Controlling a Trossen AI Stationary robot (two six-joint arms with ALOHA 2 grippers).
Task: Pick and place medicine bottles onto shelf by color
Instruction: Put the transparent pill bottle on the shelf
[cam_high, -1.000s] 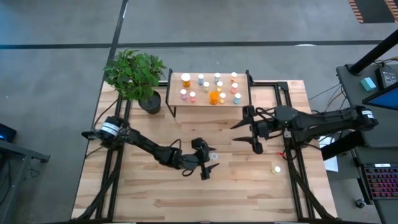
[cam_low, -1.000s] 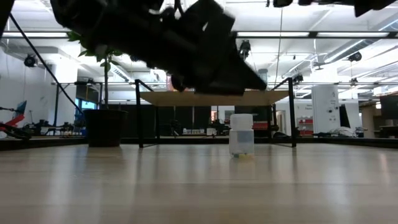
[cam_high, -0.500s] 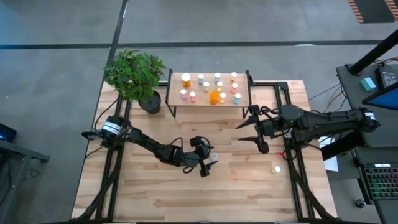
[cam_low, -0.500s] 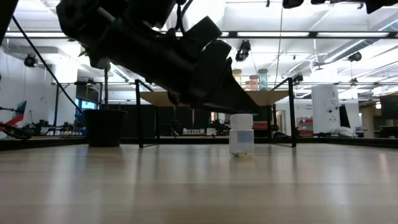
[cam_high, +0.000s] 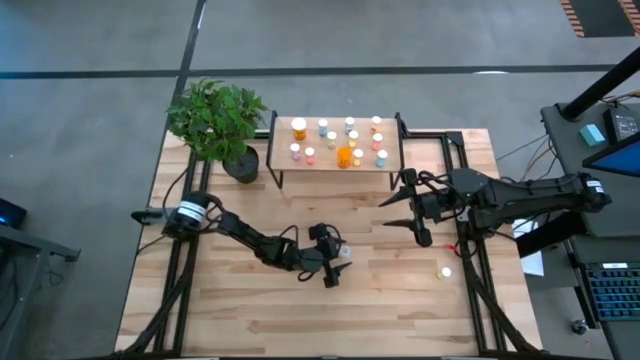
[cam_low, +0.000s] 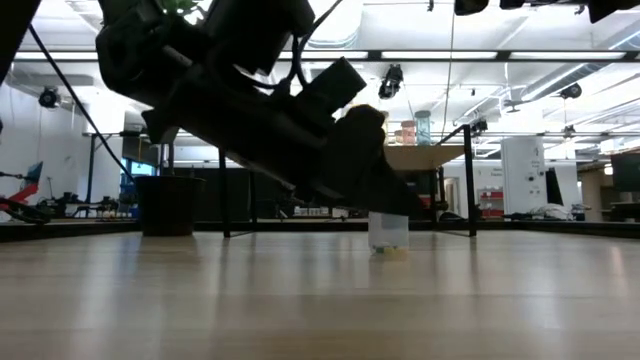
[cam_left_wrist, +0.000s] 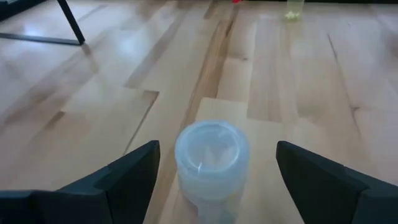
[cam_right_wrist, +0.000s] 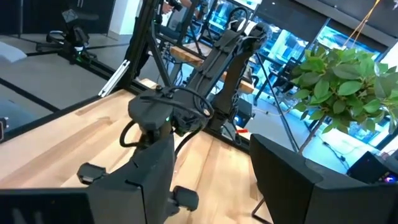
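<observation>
Straddling bottle (cam_left_wrist: 212, 163) | left claw (cam_left_wrist: 214, 180) spread, well before shelf (cam_high: 336, 142) | risk: off-centre closing tips bottle

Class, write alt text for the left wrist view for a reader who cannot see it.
A small pale-capped bottle stands upright on the wooden tabletop, between the open left gripper's two dark fingers, neither touching it. A yellowish bottle stands far behind.

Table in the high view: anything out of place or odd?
Two small pale-capped medicine bottles stand off the small wooden-topped shelf: one between the open left claw fingers, one yellowish alone near the right edge. Nothing spilled or tipped.
</observation>
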